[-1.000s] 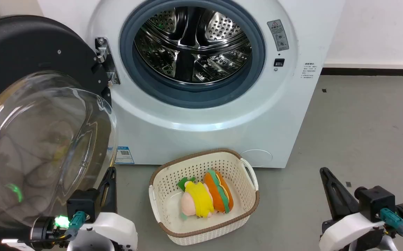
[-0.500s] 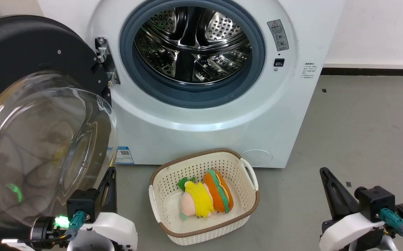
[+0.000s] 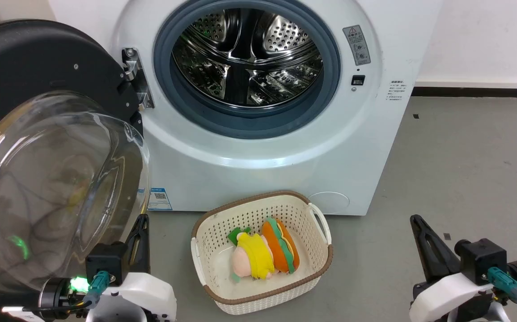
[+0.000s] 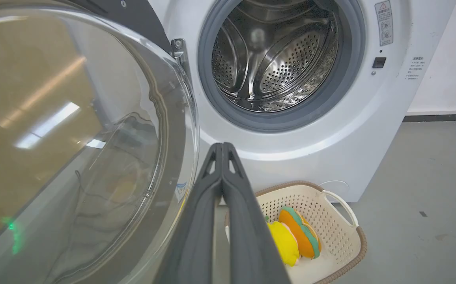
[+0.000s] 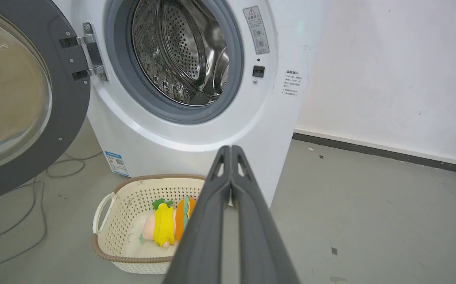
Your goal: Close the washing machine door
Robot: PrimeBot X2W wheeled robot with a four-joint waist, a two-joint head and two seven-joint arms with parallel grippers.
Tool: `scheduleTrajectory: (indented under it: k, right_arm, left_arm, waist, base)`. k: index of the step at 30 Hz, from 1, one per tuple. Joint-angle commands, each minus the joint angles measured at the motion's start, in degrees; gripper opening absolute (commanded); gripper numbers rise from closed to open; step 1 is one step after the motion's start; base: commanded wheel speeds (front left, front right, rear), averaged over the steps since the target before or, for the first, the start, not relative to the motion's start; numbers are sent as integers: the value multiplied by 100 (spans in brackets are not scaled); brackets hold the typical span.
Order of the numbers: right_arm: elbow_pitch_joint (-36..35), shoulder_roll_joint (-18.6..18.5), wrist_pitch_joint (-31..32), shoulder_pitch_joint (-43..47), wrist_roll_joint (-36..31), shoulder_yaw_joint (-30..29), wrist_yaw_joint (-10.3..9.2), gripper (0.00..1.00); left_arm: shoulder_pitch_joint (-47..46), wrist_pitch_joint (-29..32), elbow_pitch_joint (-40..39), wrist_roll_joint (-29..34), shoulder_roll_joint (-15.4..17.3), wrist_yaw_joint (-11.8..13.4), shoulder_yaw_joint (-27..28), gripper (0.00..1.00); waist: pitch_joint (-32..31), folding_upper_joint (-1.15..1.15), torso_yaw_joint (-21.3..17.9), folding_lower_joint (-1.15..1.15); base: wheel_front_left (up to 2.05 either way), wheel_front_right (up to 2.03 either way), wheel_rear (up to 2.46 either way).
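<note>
The washing machine door (image 3: 30,58) is seen swung wide open, hung by its metal hinge (image 3: 135,78) at the left edge of the round opening of the washing machine (image 3: 258,156). Its black rim is turned outward, and its clear glass bowl (image 3: 52,188) bulges toward the robot. The grey rubber ring (image 3: 240,127) and the steel drum (image 3: 245,58) are left exposed.

The left gripper (image 4: 222,146) is held low, just beside the lower right edge of the glass bowl; whether the glass is touched cannot be told. Its jaws are pressed together with nothing between them. The right gripper (image 5: 231,148) is held low at the right, well apart from the door, its jaws likewise pressed together and empty.

A cream basket (image 3: 222,300) is set on the grey floor (image 3: 464,170) just before the machine's front, and two soft toys (image 3: 263,255) in yellow, orange and green are laid inside it. A blue-white sticker (image 3: 159,199) is stuck low on the machine's front, near its left corner.
</note>
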Motion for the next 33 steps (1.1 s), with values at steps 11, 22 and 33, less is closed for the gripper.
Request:
scheduleTrajectory:
  k: [11, 22, 33]
  right_arm:
    - [9, -1, -29, -1, 24, -29, -1, 100]
    - [12, 2, -160, 8, 180, -139, -1, 100]
    - [19, 4, -292, 26, 330, -255, 0, 100]
  left_arm:
    - [-1, -29, 13, 0, -1, 37, -19, 100]
    - [-8, -160, 13, -1, 7, 197, -97, 100]
    - [-89, -292, -142, 19, 77, 361, -177, 0]
  waist:
    - [3, 0, 1, 0]
    - [16, 0, 15, 0]
    - [25, 0, 93, 0]
  base:
    - [0, 0, 0]
    - [0, 0, 0]
    - [0, 0, 0]
